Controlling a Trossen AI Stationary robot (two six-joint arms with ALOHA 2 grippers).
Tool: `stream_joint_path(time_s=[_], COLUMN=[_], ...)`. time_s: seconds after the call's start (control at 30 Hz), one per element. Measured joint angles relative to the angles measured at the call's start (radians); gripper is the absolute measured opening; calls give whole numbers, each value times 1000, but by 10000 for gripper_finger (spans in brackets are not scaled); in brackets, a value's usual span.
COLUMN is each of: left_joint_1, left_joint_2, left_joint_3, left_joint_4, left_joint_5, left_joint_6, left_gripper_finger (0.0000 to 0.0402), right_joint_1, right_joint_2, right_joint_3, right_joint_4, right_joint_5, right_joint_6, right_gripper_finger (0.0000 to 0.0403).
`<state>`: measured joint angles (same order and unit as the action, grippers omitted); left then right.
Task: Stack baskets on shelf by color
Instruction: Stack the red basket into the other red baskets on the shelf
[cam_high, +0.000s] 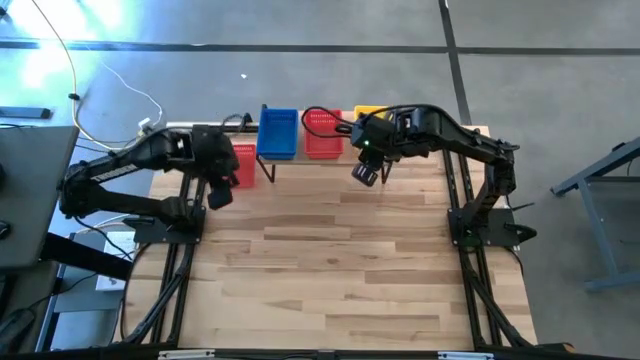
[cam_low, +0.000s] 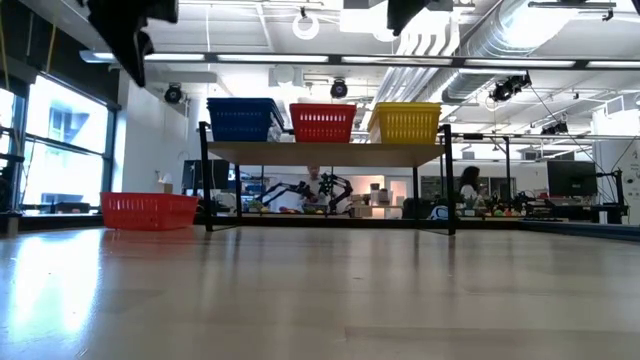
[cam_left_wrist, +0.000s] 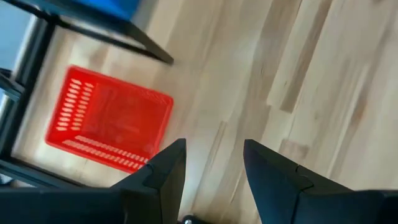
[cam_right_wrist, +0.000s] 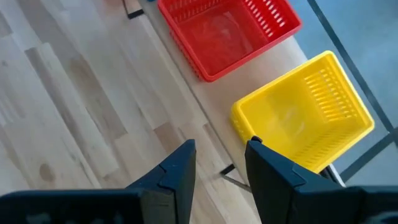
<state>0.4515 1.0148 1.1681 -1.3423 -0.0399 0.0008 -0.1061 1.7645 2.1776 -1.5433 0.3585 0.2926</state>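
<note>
The shelf (cam_low: 325, 152) stands at the table's far edge. On it sit a blue basket (cam_high: 278, 133), a red basket (cam_high: 322, 133) and a yellow basket (cam_low: 405, 121), side by side. One more red basket (cam_low: 150, 210) rests by its bottom on the tabletop, to the left of the shelf. It also shows in the left wrist view (cam_left_wrist: 112, 118). My left gripper (cam_high: 218, 190) is open and empty, above the table just near of that basket. My right gripper (cam_high: 366, 172) is open and empty, raised in front of the shelf's right end, near the yellow basket (cam_right_wrist: 305, 109).
The shelf's thin black legs (cam_low: 448, 180) stand on the tabletop, and one leg (cam_left_wrist: 124, 31) runs close by the loose red basket. The wide wooden tabletop (cam_high: 330, 260) stretches toward the near edge. People and benches show in the room behind the table.
</note>
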Motion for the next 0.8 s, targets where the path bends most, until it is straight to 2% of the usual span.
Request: stream_joint_path(time_s=[0.17,0.47,0.7,0.8], left_joint_1=[-91,-220,-304,-310], left_joint_2=[-37,-54,-52,-42], left_joint_3=[-148,-332,-430,-428], left_joint_4=[86,270,347,358], left_joint_5=[-83,-285,-444,-465], left_joint_6=[-51,-84,-42,-38], left_gripper_finger=[150,150,149,149], right_joint_1=[-24,-32,-32,-32], right_joint_2=[0,0,0,0], right_joint_3=[0,0,0,0], right_joint_4=[0,0,0,0], right_joint_5=[0,-2,-2,-2], right_joint_6=[-14,-14,-14,-14], right_gripper_finger=[126,126,126,126])
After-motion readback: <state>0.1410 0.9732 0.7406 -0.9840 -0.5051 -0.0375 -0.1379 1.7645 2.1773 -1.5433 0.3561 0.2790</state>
